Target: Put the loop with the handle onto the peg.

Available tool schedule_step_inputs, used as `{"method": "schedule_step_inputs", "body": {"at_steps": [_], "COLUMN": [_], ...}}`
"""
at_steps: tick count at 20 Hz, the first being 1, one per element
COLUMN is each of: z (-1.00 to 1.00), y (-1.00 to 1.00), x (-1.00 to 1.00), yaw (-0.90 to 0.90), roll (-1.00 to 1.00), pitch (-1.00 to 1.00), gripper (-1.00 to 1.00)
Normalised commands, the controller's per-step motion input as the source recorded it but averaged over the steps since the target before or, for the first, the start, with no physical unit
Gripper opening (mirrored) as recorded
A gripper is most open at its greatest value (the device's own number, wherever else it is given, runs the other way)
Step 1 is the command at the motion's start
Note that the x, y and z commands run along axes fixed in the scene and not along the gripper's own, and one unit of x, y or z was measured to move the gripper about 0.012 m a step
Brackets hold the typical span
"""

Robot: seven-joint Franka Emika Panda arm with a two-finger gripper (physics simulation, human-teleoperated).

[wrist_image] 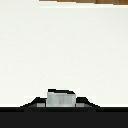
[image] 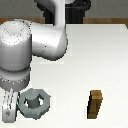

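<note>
The loop with the handle (image: pixel 34 103) is a grey faceted ring with a round hole, low at the exterior view's left. My gripper (image: pixel 11 106) hangs from the big white arm right beside the ring's left side, and its pale finger hides the handle tab. In the wrist view a grey tab (wrist_image: pixel 61 98) sits between the dark pads of my gripper (wrist_image: pixel 61 103), which close tightly against both its sides. The ring is lifted off the table. The peg is out of view in the wrist view, but shows through the ring's hole in the exterior view.
A brown wooden block (image: pixel 95 104) stands upright on the white table (image: pixel 95 55) at the exterior view's right, well apart from the ring. The arm's white links (image: pixel 30 45) fill the upper left. A brown strip (wrist_image: pixel 85 2) shows past the table's far edge.
</note>
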Motion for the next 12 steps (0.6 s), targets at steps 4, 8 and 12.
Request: {"method": "schedule_step_inputs", "body": {"at_steps": [4,8,12], "z": [0.00,0.00,0.00], "y": [0.00,0.00,0.00], "x": [0.00,0.00,0.00], "yaw": [0.00,0.00,0.00], "roll": [0.00,0.00,0.00], "pitch": [0.00,0.00,0.00], "gripper": [1.00,1.00,1.00]}}
